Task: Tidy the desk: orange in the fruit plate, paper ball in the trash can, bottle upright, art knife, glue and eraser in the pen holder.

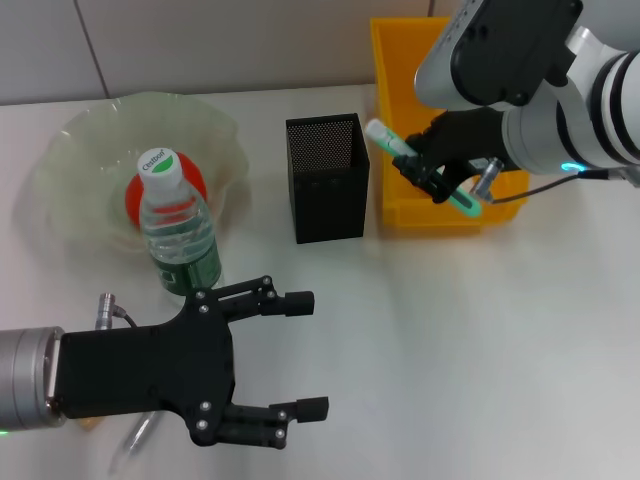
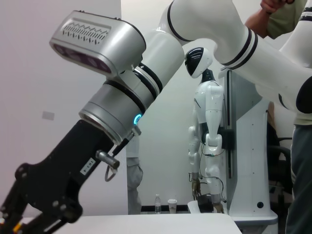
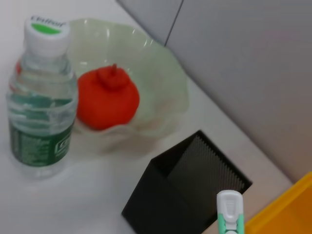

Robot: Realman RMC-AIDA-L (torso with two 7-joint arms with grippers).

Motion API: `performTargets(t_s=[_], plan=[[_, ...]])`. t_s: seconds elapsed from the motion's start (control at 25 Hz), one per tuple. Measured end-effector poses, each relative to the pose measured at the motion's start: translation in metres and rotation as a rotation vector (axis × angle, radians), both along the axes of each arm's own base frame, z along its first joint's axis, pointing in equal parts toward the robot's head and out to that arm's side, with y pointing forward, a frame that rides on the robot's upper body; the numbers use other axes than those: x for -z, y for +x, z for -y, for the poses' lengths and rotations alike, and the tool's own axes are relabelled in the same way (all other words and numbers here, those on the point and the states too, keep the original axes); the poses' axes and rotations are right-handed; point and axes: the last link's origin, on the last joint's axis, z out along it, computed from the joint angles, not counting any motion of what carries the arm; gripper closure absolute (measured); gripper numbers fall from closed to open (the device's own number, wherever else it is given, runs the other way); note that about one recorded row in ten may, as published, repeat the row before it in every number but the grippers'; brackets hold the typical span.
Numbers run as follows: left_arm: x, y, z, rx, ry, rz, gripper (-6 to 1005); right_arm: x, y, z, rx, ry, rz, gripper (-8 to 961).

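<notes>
My desk (image 1: 450, 330) is evenly bright with soft shadows; my right wrist view blurs near the bottle (image 3: 41, 97).

- The fruit plate (image 1: 60, 160) sits at the table's far left, with the orange (image 1: 150, 195) in it.
- The bottle (image 1: 178, 235) stands upright just before the plate, at its near edge.
- The pen holder (image 1: 327, 180) stands right of the plate.
- The trash can (image 1: 400, 120) lies right of the pen holder, close beside it.
- The right gripper (image 1: 440, 165) holds the art knife (image 1: 385, 138) tilted above the left part of the trash can.
- The left gripper (image 1: 290, 355) hovers near the front edge, before the bottle.
</notes>
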Motion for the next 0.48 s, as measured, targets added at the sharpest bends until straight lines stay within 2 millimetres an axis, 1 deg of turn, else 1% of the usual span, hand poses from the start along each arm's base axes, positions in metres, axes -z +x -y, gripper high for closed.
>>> performTargets(t_s=[0.44, 0.48], plan=[[0.001, 0.001, 0.0, -0.001, 0.001, 0.002, 135, -0.009, -0.011, -0.007, -0.151, 0.13, -0.064, 770], [0.001, 0.001, 0.0, -0.001, 0.001, 0.001, 135, -0.009, -0.015, -0.008, -0.199, 0.161, -0.076, 770]])
